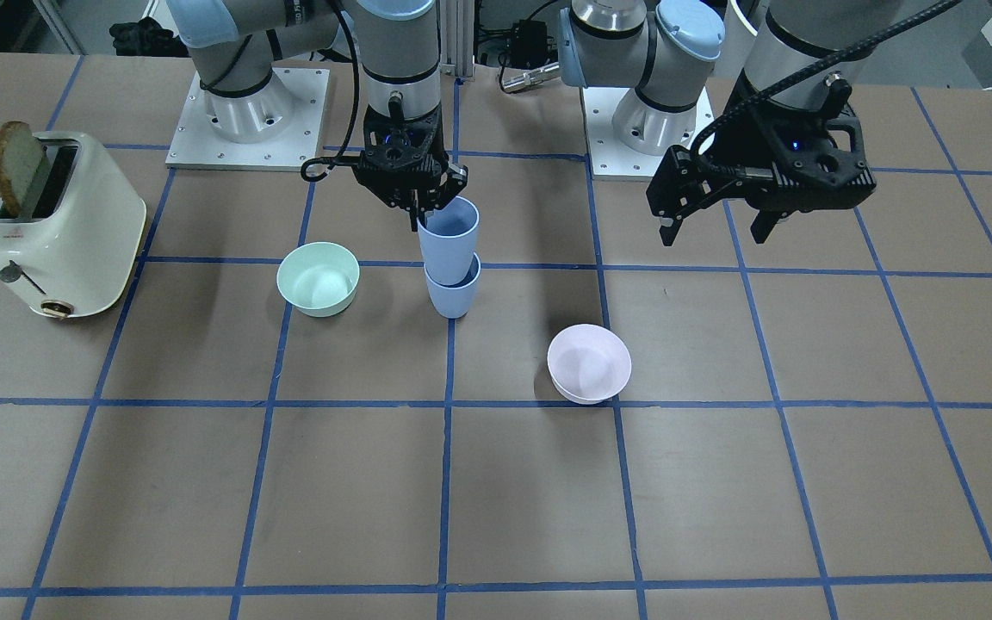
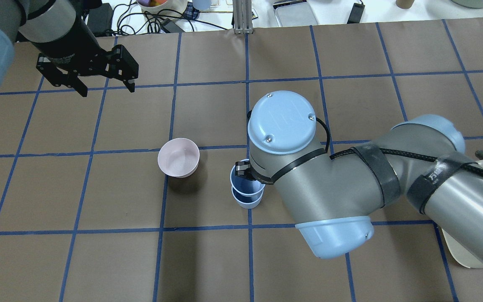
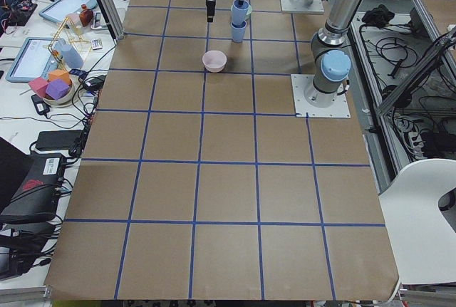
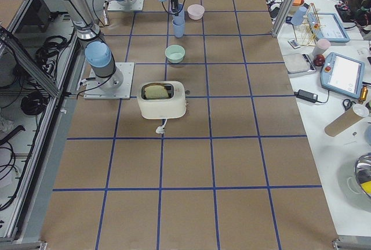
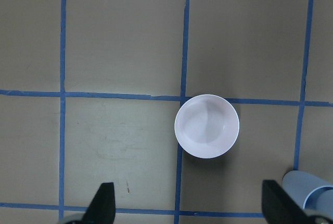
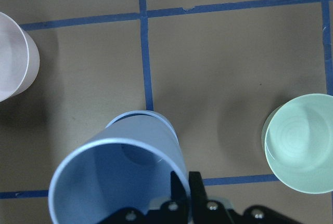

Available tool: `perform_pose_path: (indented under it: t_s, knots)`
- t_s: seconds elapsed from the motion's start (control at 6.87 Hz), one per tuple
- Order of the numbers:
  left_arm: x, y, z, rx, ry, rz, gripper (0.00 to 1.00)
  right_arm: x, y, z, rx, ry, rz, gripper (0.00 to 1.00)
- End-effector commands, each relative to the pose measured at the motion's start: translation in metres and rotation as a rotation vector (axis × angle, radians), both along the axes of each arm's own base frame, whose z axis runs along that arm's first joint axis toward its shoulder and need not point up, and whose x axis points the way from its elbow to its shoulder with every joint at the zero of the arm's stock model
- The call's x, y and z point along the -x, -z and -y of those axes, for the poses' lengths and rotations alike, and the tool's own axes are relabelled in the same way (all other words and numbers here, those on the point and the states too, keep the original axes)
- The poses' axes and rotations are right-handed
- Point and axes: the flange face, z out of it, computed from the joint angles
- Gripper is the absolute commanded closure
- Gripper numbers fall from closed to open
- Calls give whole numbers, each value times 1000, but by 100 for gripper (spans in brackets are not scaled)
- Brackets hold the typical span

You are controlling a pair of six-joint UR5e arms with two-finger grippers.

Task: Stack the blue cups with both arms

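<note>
Two pale-blue cups stand near the table's middle. The upper cup (image 1: 449,228) sits part-way inside the lower cup (image 1: 453,294) and leans slightly. My right gripper (image 1: 421,213) is shut on the upper cup's rim, one finger inside and one outside. The right wrist view shows the fingers (image 6: 195,182) pinching that rim, with the lower cup (image 6: 156,122) beneath. In the overhead view the stack (image 2: 246,192) is half hidden under my right wrist. My left gripper (image 1: 714,232) is open and empty, held high and well away from the cups; it also shows in the overhead view (image 2: 108,90).
A mint-green bowl (image 1: 318,277) stands beside the stack on the right arm's side. A pale pink bowl (image 1: 588,362) stands on the other side, below my left wrist camera (image 5: 206,126). A cream toaster (image 1: 57,224) with a slice of toast stands far out on the right arm's side.
</note>
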Motion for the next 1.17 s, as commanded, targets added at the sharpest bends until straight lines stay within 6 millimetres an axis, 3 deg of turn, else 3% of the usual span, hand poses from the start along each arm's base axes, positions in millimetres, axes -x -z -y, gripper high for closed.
perform_pose_path:
  t_s: [0.0,0.15,0.44,0.58,0.73,1.02]
  knots:
    - [0,0,0,0,0,0,0,-3,7,6,12,17,13,27]
    - [1,1,0,-2,1,0,0,-4,7,8,23,15,16,11]
    - [1,2,0,-3,1,0,0,-1,4,13,29,12,13,3]
    - [0,1,0,-2,0,0,0,4,-7,24,56,4,10,0]
    - [1,0,0,0,1,0,0,19,-32,48,74,-58,-6,0]
    - [2,2,-1,-5,4,0,0,108,-92,128,12,-104,-63,0]
